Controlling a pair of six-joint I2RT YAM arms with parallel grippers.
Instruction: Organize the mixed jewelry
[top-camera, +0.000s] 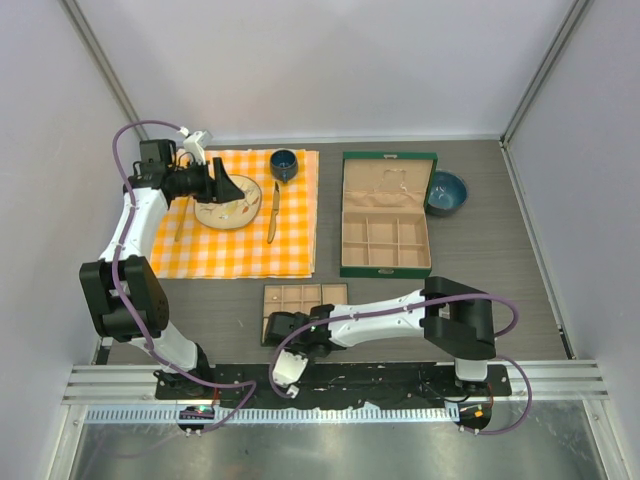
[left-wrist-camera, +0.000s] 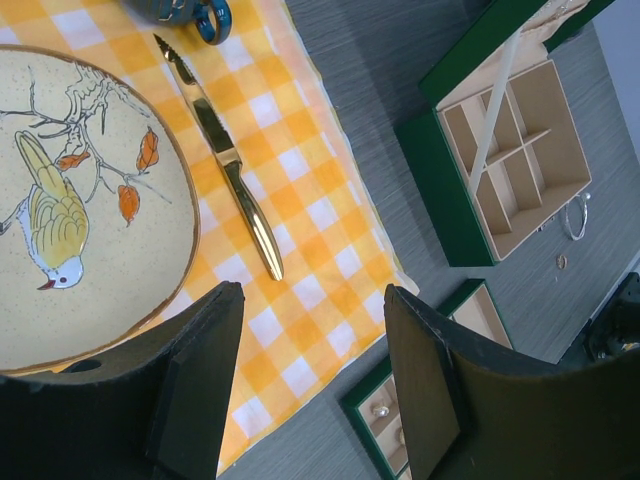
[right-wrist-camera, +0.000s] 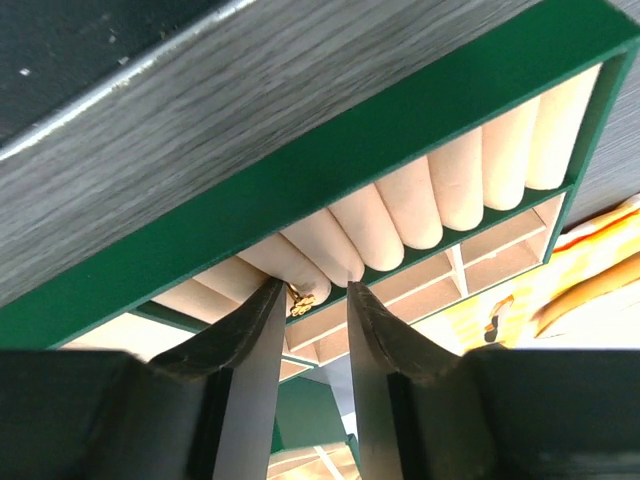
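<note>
My right gripper (right-wrist-camera: 310, 295) is open, its tips pressed against the pale ring rolls of the small green tray (right-wrist-camera: 330, 170). A small gold ring piece (right-wrist-camera: 303, 300) sits in the groove between two rolls, touching the inner side of the left finger (right-wrist-camera: 255, 330). From above, that gripper (top-camera: 278, 325) is at the middle of the tray's (top-camera: 320, 295) near side. My left gripper (left-wrist-camera: 315, 380) hangs open and empty over the checked cloth. Past it lie pearl-like studs (left-wrist-camera: 380, 410) in the tray, a silver bracelet loop (left-wrist-camera: 577, 215) and a gold ring (left-wrist-camera: 561, 261) on the table.
A large open green jewelry box (top-camera: 385, 215) stands right of the yellow checked cloth (top-camera: 240, 255). On the cloth are a bird plate (top-camera: 228, 205), a gold knife (top-camera: 272, 212) and a blue cup (top-camera: 284, 163). A blue bowl (top-camera: 446, 192) sits at the back right.
</note>
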